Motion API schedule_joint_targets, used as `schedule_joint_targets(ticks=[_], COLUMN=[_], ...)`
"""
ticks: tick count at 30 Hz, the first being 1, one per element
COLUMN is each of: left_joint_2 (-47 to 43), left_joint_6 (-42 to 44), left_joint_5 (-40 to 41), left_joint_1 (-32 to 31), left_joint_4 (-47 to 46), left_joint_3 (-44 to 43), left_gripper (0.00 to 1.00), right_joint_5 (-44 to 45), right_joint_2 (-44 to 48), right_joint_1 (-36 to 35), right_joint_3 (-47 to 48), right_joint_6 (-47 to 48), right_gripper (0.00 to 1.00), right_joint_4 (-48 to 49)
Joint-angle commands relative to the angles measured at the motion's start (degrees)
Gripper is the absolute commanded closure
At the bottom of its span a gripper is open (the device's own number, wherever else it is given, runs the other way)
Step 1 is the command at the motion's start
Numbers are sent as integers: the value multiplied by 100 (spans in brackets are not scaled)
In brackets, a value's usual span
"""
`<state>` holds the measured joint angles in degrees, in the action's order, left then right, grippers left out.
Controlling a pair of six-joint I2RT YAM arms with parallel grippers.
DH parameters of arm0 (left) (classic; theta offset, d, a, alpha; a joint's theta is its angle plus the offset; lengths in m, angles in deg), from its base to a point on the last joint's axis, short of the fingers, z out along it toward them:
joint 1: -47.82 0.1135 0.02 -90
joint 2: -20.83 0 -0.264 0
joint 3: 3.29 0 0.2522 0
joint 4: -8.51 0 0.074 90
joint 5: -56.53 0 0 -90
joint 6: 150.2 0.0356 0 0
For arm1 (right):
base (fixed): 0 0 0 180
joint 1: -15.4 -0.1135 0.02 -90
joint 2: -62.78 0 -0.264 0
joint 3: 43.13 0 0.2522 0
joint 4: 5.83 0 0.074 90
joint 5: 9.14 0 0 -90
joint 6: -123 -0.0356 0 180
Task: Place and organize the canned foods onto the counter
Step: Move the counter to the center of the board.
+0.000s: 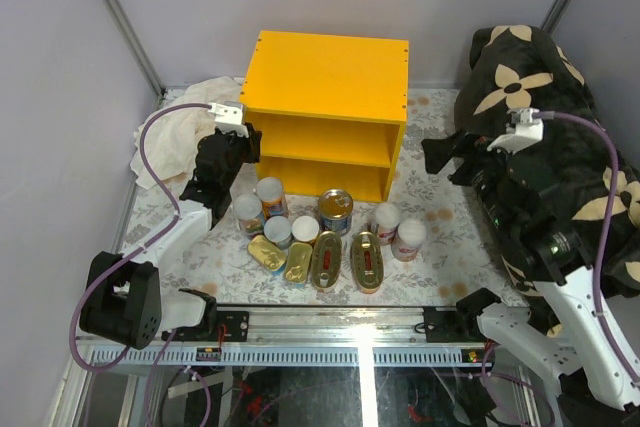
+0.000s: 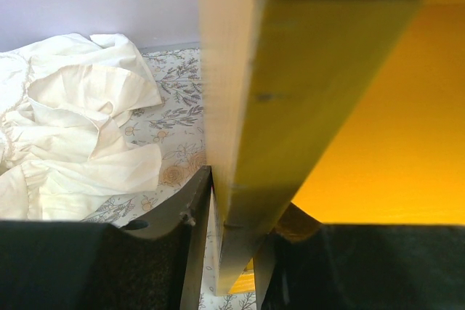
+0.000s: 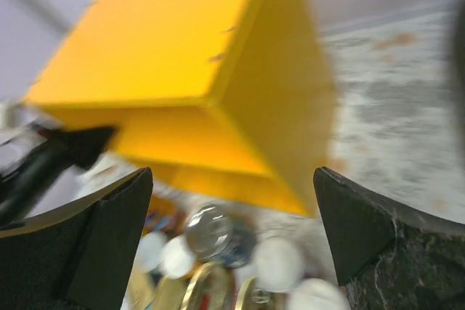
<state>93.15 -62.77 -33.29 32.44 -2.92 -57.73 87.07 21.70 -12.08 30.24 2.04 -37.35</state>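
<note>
The counter (image 1: 330, 72) is a bright yellow shelf unit at the back centre of the floral floor. My left gripper (image 1: 245, 142) is shut on its left side panel (image 2: 254, 143), one finger (image 2: 190, 201) outside and the other inside. The canned foods stand in a cluster in front of it: white-lidded tins (image 1: 270, 190), a blue-labelled steel can (image 1: 336, 207) and flat gold fish tins (image 1: 326, 257). My right gripper (image 1: 438, 155) hangs open to the right of the counter, holding nothing. Its blurred wrist view shows the counter (image 3: 167, 41) and the steel can (image 3: 209, 230) below between the fingers.
A crumpled white cloth (image 1: 175, 137) lies left of the counter, close to my left arm. A dark cloth with cream flowers (image 1: 540, 77) is heaped at the back right behind my right arm. A metal rail (image 1: 350, 322) runs along the near edge.
</note>
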Motion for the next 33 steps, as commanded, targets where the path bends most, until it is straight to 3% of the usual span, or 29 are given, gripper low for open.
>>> schedule_joint_targets(ticks=[1,3,6,11,14,16,19,22,26,30,33], left_joint_2=[-60,-46,-50,-32,9,22,5,-53,-66,-34,-41], left_joint_6=[-342,-334,-311,-311,-340,-349,-341,-341,-341,-327,-315], left_joint_5=[-564,-514,-465,-450,-477,-511,-541,-521,-507,-514,-493], left_joint_1=[-115,-117,-115,-115,-115,-116,-122,-116,-115,-119,-119], left_joint_4=[481,540,596,590,571,601,650,640,600,647,678], left_joint_3=[7,-25,-53,-48,-81,-101,-103,-49,-19,-71,-73], left_gripper=[76,76,74,73,73,73,73,73,73,73,72], right_joint_5=[2852,2547,590,-2110,-3834,-4540,-4300,-3155,-1192,387,217], right_joint_2=[-1030,-1714,-2144,-2054,-1885,-1720,-1332,-651,61,-286,-1187], right_joint_1=[-29,-29,-29,-29,-29,-31,-29,-32,-29,-29,-29], right_joint_3=[1222,2021,2307,1977,1415,1134,900,591,-113,206,1159], right_joint_6=[623,529,571,994,1290,1403,1147,529,14,232,619], right_gripper=[1,1,1,1,0,0,1,0,0,0,0], right_joint_4=[-1971,-3074,-3726,-3732,-3170,-2672,-1806,-697,73,-785,-2042])
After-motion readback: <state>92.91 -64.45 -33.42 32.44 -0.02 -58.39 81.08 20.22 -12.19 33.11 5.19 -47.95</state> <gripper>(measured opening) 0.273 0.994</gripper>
